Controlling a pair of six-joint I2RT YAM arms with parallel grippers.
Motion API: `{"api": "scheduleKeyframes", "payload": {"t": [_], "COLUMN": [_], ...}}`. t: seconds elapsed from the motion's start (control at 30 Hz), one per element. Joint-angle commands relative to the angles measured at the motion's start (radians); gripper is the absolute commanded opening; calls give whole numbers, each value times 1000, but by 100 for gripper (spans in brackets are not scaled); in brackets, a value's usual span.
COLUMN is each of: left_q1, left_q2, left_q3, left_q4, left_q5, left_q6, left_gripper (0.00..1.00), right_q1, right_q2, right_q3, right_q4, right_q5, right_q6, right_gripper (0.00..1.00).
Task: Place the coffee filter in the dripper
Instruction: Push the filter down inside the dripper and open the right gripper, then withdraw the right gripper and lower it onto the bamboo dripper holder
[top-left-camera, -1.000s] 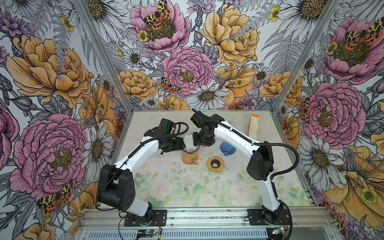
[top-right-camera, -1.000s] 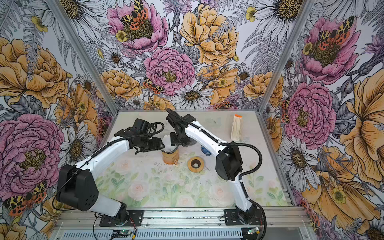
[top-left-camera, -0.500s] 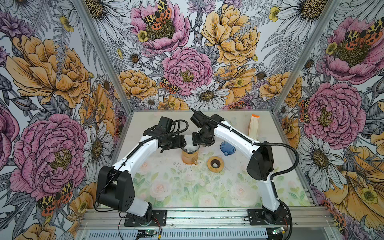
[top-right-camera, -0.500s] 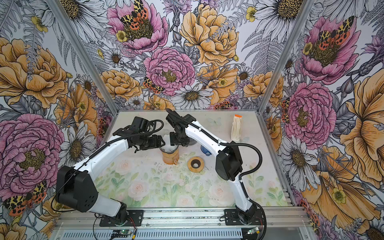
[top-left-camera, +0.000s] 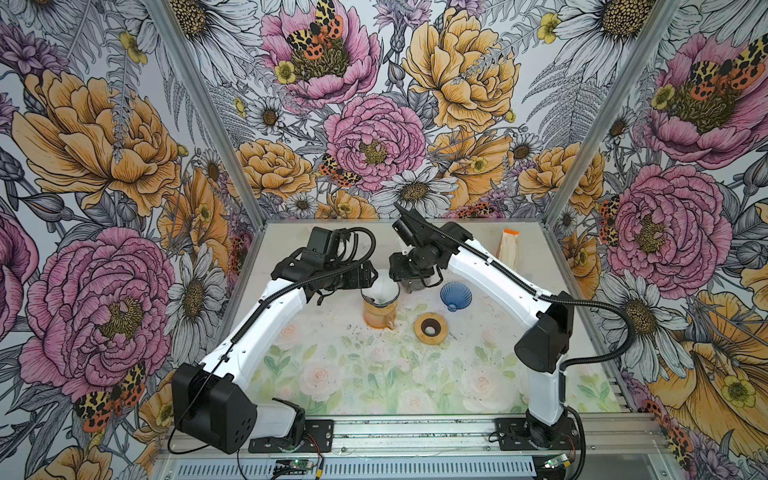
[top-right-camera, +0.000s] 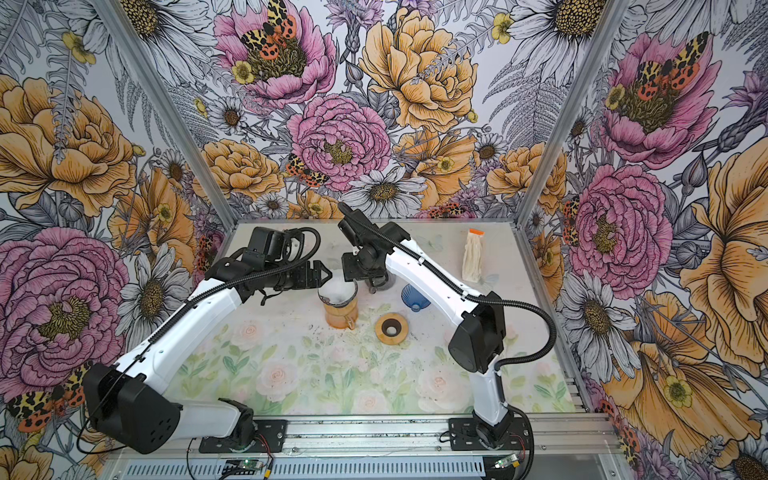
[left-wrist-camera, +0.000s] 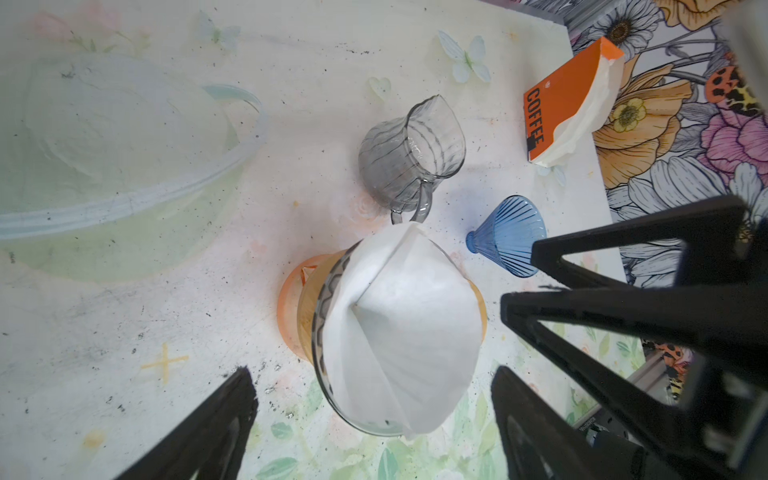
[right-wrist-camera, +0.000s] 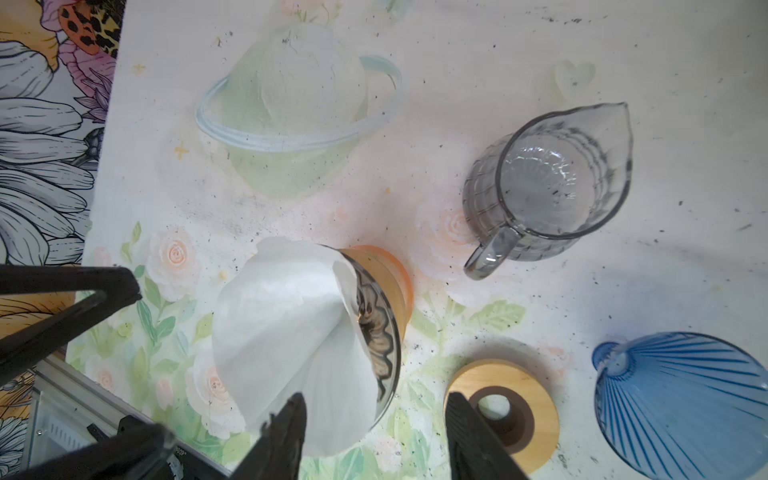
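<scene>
Left wrist view shows the coffee filter sitting in the glass dripper on the orange carafe, with its paper standing proud of the rim on one side. The left gripper straddles it with jaws wide, gripping nothing. The right gripper hangs half-spread and empty alongside. A light downward nudge would probably seat the paper without tipping the carafe. The grey pitcher stands close by. In a top view the blue cone and wooden ring crowd the right of centre, while bare table lies open toward the lower edge.
</scene>
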Motion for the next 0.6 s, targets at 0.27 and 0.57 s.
{"api": "scheduleKeyframes", "payload": {"t": [0.27, 0.57], "left_q1": [-97, -153], "left_q2": [-182, -276], "left_q3": [-57, -207], "left_q4": [91, 221], "left_q5": [-59, -35], "left_q6": [23, 9], "left_gripper": [99, 99], "right_q1": [-10, -56], "right_q2": [-452, -809], "right_q3": [-541, -1001], "right_q4": [301, 507], "right_q5": [132, 91], "right_q6": [124, 339], "right_gripper": [63, 66]}}
